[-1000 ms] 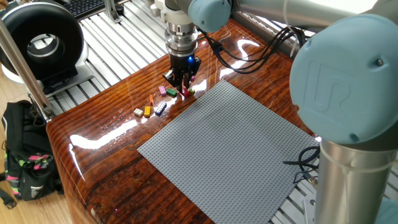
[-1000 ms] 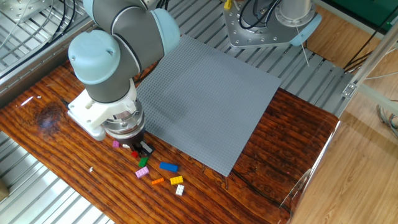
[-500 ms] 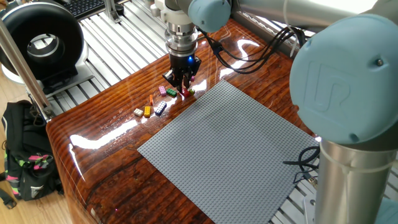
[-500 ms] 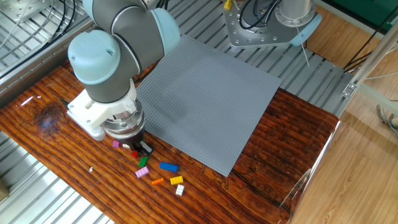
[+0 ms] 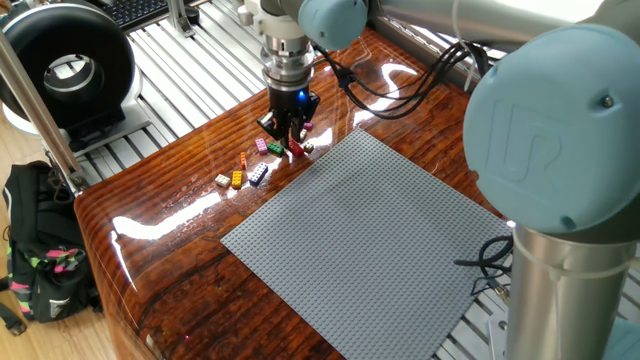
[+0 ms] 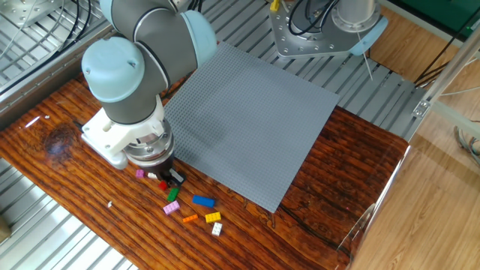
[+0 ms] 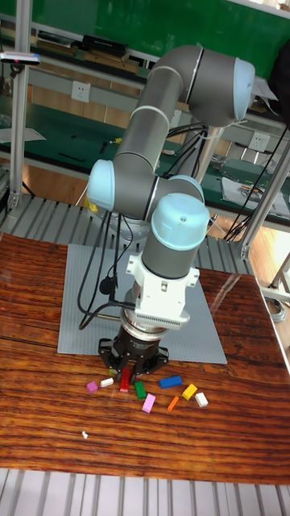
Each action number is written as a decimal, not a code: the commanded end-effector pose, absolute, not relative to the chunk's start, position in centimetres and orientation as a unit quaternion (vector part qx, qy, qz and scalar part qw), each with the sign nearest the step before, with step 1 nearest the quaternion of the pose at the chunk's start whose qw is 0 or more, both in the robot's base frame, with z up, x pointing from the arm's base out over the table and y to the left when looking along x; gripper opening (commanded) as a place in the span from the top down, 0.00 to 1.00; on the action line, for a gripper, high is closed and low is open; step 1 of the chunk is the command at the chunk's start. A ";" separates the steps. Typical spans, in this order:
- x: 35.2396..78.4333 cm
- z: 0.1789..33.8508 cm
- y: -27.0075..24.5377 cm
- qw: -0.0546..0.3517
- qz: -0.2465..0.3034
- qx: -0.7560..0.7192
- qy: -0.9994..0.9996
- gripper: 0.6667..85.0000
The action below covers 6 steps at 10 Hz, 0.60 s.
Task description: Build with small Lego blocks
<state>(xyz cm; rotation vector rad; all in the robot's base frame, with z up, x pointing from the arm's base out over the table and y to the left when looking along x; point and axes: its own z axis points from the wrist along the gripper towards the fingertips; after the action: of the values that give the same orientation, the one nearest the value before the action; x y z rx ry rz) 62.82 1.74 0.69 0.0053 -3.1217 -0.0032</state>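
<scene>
Lying in a loose scatter on the wooden table (image 6: 67,157), the small Lego blocks (image 6: 191,210) sit left of centre in the other fixed view, just off the near edge of the grey baseplate (image 6: 255,120), which carries no bricks yet. That spread looks like a supply pile kept beside the build surface so each brick can be fetched singly. Identifiable pieces include a blue brick (image 6: 203,201), a yellow brick (image 6: 213,217), a green brick (image 7: 139,389) and a red brick (image 7: 125,381).

The gripper (image 7: 130,372) stands vertical over the red brick at the baseplate-side end of the scatter, fingertips at brick level. Whether the claw is closed on that brick or merely straddling it cannot be told, though the tips are in view.

Compared with half a second earlier, the gripper sits slightly further left in one fixed view; the bricks appear unmoved.
</scene>
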 end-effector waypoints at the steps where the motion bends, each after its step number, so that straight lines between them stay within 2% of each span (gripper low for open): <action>1: 62.8 0.7 1.8 0.012 -0.007 0.003 -1.000 0.66; 6: 63.0 0.7 1.9 0.009 -0.008 0.004 -1.000 0.66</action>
<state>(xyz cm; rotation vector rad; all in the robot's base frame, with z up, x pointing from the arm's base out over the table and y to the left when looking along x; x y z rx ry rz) 62.81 1.68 0.63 0.0206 -3.1194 -0.0066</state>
